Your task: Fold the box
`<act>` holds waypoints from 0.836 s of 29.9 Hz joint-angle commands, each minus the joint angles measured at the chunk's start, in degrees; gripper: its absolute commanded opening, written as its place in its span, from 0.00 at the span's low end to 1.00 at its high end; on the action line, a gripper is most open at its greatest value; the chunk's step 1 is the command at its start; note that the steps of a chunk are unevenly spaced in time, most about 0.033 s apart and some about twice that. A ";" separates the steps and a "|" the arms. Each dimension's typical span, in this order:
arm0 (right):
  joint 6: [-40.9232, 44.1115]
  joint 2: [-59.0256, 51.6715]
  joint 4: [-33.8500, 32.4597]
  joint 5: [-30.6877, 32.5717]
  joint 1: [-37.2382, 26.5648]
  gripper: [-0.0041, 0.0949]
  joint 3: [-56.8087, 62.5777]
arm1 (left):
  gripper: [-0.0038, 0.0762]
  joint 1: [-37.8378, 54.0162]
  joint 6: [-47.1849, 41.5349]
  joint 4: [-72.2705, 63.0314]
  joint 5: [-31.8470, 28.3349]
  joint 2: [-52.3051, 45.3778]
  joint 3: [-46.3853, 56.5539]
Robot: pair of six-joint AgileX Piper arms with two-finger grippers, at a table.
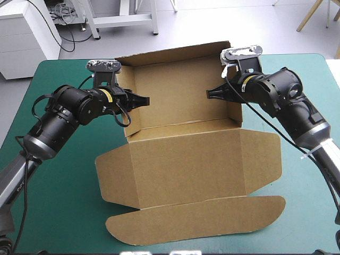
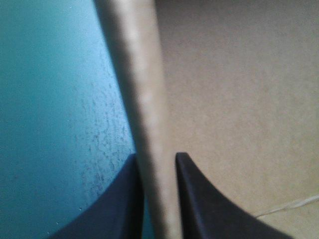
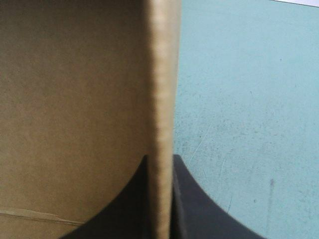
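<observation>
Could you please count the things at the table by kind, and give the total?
brown box: 1
black grippers: 2 (left gripper, closing on a raised side wall; right gripper, shut on the other)
Total: 3

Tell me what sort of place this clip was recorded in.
Probably a robotics lab or test workshop: a table with a teal-green cover, the left gripper closing on one side wall of the brown box and the right gripper clamped on the other, and a white cabinet with loose cables on the grey floor beyond.
</observation>
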 commanded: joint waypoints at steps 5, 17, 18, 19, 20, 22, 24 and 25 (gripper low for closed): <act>-0.06 -2.38 4.07 -3.25 0.44 0.03 -1.75 | 0.04 -0.55 0.45 -1.97 -5.82 -1.45 -2.03; -1.37 4.66 5.83 5.35 -2.63 0.03 -1.75 | 0.04 -0.55 0.68 -1.70 1.27 6.97 -2.14; -1.75 6.03 6.10 6.31 -3.09 0.03 -1.75 | 0.04 -0.55 0.68 -1.70 1.27 7.62 -2.14; -1.75 7.28 6.22 6.82 -3.41 0.03 -1.75 | 0.04 -0.55 0.68 -1.70 1.27 8.40 -2.25; -1.75 8.22 6.38 6.94 -3.69 0.03 -1.75 | 0.04 -0.55 0.68 -1.70 1.27 9.18 -2.25; -1.75 10.04 6.68 6.83 -3.97 0.03 -1.75 | 0.04 -0.55 0.68 -1.82 1.27 10.63 -2.48; -1.75 11.22 6.79 6.70 -4.31 0.03 -1.75 | 0.04 -0.55 0.49 -2.06 1.69 12.19 -3.08; -1.75 11.92 6.68 6.70 -4.44 0.03 -1.75 | 0.04 -0.55 0.40 -2.40 2.21 13.17 -3.77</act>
